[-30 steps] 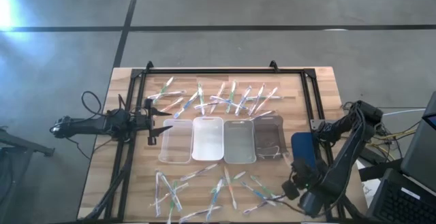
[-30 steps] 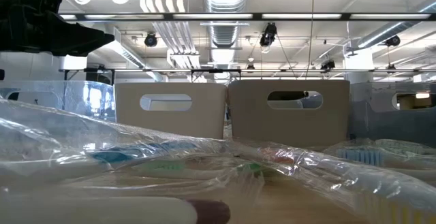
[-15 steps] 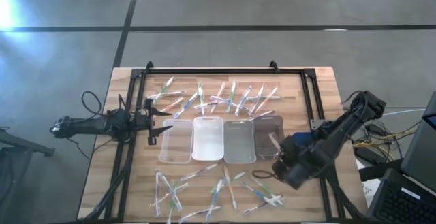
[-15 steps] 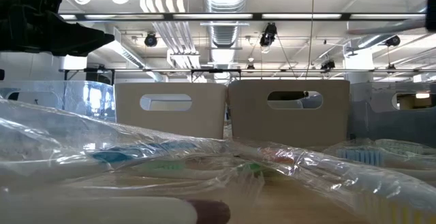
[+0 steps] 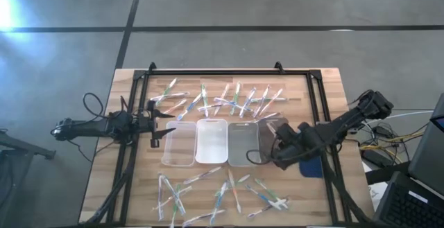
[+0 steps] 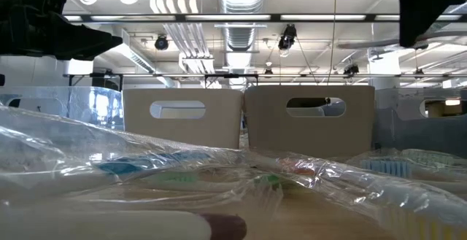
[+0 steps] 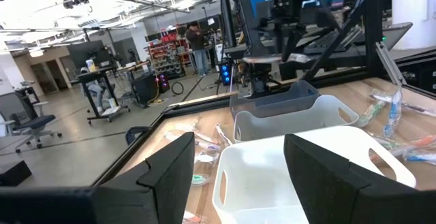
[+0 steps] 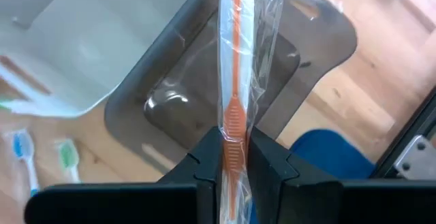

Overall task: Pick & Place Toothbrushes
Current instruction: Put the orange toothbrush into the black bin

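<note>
Now right claw [image 8: 234, 157] clamping orange toothbrush [image 8: 235, 60], above dark tray [image 8: 300, 54]

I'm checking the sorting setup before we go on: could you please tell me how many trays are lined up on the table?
4, side by side mid-table: a clear tray at the left arm's end, two whitish trays, then a dark tray beneath the right gripper. None seems hidden.
</note>
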Motion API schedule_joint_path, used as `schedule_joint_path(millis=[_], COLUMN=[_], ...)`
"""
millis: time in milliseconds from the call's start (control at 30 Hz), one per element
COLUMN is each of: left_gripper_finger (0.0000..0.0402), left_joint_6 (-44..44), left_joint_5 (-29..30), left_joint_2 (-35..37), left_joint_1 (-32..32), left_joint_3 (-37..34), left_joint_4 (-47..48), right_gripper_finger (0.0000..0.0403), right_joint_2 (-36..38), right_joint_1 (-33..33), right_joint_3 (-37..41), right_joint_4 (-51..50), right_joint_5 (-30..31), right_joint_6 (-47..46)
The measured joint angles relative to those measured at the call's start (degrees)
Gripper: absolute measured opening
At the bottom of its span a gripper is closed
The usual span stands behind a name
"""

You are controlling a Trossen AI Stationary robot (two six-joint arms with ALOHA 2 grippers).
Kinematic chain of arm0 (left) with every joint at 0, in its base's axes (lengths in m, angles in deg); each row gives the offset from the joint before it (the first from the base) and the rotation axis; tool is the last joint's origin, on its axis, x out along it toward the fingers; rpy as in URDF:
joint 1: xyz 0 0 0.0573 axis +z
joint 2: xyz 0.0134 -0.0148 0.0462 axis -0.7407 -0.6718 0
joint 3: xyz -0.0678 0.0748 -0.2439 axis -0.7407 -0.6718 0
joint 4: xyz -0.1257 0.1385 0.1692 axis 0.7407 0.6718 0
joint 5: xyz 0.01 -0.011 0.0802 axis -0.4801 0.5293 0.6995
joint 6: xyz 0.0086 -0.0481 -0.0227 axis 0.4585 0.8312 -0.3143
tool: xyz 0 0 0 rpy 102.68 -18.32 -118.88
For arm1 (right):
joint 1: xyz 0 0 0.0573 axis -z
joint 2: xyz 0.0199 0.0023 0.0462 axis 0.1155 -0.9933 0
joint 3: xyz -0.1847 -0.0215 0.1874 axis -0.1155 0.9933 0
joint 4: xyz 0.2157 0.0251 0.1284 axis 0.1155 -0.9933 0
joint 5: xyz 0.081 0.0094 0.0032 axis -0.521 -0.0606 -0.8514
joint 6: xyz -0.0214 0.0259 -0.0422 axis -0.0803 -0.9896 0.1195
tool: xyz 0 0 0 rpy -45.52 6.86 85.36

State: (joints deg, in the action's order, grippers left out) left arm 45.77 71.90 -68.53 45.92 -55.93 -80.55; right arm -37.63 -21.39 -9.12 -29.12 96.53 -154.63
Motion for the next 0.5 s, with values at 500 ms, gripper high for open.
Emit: schedule_joint_path(millis=[500], left_gripper_finger=[0.0232], left_joint_6=[0.00], left_joint_5=[0.01], left_joint_2=[0.00], left_joint_1=[-0.02], left_joint_3=[0.00], left_joint_4=[0.00], right_gripper_finger=[0.0043], right_joint_2=[-0.14], right_joint_1=[8.56], right_joint_3=[0.47], right_joint_4=[0.53], right_joint_5=[-0.86], right_joint_6=[4.10])
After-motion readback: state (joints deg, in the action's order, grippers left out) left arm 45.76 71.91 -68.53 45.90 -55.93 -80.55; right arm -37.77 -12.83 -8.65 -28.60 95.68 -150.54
